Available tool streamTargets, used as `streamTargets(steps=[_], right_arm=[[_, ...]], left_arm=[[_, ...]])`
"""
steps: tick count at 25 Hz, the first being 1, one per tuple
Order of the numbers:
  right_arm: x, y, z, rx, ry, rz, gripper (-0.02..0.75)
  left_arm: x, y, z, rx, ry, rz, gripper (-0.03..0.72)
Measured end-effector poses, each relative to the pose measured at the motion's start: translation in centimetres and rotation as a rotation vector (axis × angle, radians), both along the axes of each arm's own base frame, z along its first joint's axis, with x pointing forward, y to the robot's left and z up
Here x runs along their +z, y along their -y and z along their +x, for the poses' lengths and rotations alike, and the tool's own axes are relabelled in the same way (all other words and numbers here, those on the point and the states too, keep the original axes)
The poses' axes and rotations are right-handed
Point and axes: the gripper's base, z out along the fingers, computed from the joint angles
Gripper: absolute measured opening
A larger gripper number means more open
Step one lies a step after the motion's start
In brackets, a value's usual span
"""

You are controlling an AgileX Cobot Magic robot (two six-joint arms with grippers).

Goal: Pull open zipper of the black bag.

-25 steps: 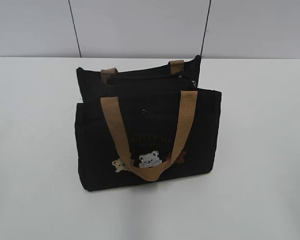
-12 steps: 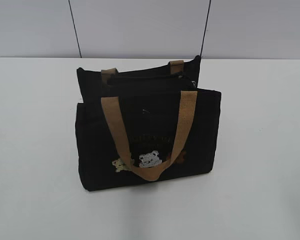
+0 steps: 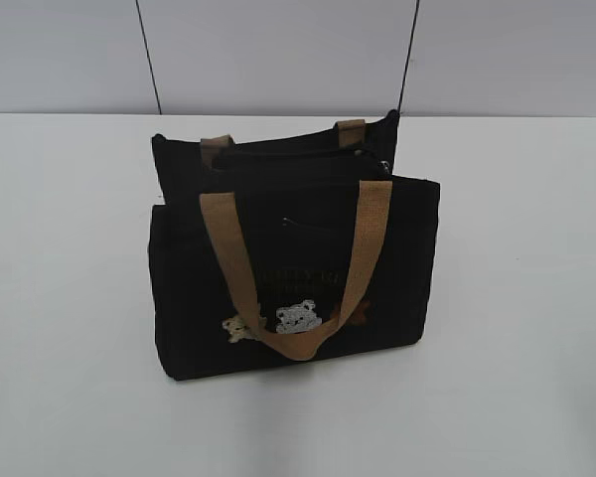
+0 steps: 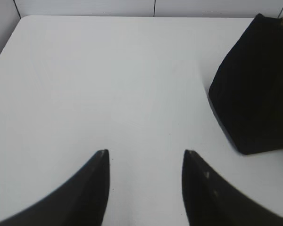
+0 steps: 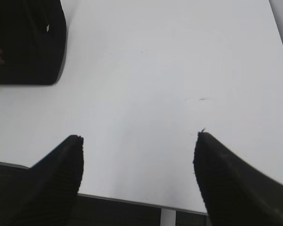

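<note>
Bag: the boxy black fabric bag with tan webbing handles stands upright mid-surface, bear patches facing the camera.
Zipper: the black zip line runs along the top edge between the handles; its pull tab is too small to make out.
Surface: the white surface lies bare on both sides of the bag.
Left tool: fingers apart, holding nothing, over bare surface, the bag's corner to its right.
Right tool: fingers spread wide, empty, near the surface's front edge, well apart from the bag.

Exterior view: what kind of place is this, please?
Probably a lab or test bench, not a home. A plain white table stands against bare grey wall panels, and only the black bag is on it. Both wrist views show an end effector over the bare tabletop.
</note>
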Motion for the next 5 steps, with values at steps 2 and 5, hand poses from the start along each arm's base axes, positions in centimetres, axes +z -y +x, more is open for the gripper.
streamTargets(steps=[2, 5], right_arm=[[0.00, 0.00, 0.00, 0.000, 0.000, 0.000, 0.555], [0.00, 0.00, 0.00, 0.000, 0.000, 0.000, 0.555]], left_arm=[[0.00, 0.00, 0.00, 0.000, 0.000, 0.000, 0.373], [0.00, 0.00, 0.00, 0.000, 0.000, 0.000, 0.373]])
